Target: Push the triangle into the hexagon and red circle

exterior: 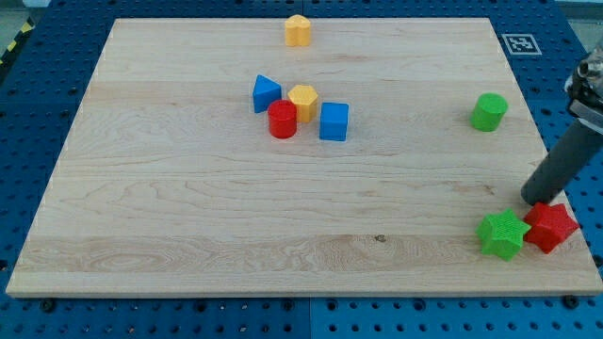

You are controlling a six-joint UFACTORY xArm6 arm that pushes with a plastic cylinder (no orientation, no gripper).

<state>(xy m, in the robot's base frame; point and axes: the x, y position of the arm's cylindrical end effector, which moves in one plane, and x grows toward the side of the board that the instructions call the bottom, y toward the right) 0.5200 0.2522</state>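
A blue triangle sits a little above the board's middle. It touches a yellow hexagon on its right and a red circle below it. A blue cube stands just right of the hexagon and circle. My tip is at the board's lower right, far from this cluster, resting just above a red star.
A green star lies against the red star's left side. A green cylinder stands at the right. A second yellow block sits at the top edge. The wooden board lies on a blue perforated table.
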